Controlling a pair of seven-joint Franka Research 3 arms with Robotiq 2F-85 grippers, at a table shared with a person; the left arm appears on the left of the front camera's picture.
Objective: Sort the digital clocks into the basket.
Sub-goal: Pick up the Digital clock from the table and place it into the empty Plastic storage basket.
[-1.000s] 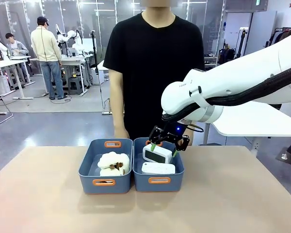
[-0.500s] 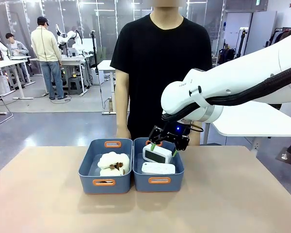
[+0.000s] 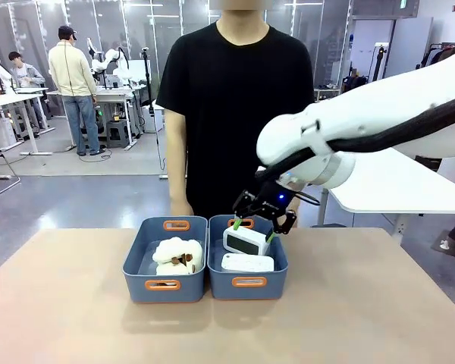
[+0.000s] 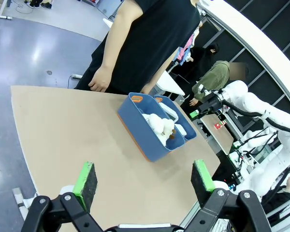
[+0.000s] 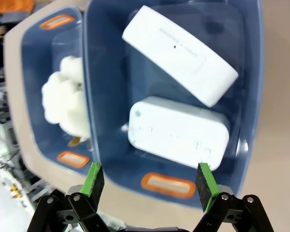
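Two white digital clocks lie in the right-hand basket (image 3: 221,285): one clock (image 3: 246,241) leans at the back with its grey screen facing me, the other clock (image 3: 248,263) lies flat in front. My right gripper (image 3: 254,230) hovers just above the leaning clock, open, its green pads clear of it. The right wrist view looks straight down on both clocks (image 5: 180,55) (image 5: 179,133) inside the basket (image 5: 108,87), past the open right gripper (image 5: 150,182). My left gripper (image 4: 144,177) is open and holds nothing, far from the basket (image 4: 191,135) over the table.
An identical bin (image 3: 139,267) on the left holds white plush toys (image 3: 177,255). A person in a black shirt (image 3: 227,106) stands right behind both bins, one hand (image 3: 183,207) hanging near the table's far edge. Bare tabletop (image 3: 349,303) surrounds the bins.
My right arm has lifted a little, its gripper still open above the leaning clock. The person has shifted slightly to the left. Both clocks stay put.
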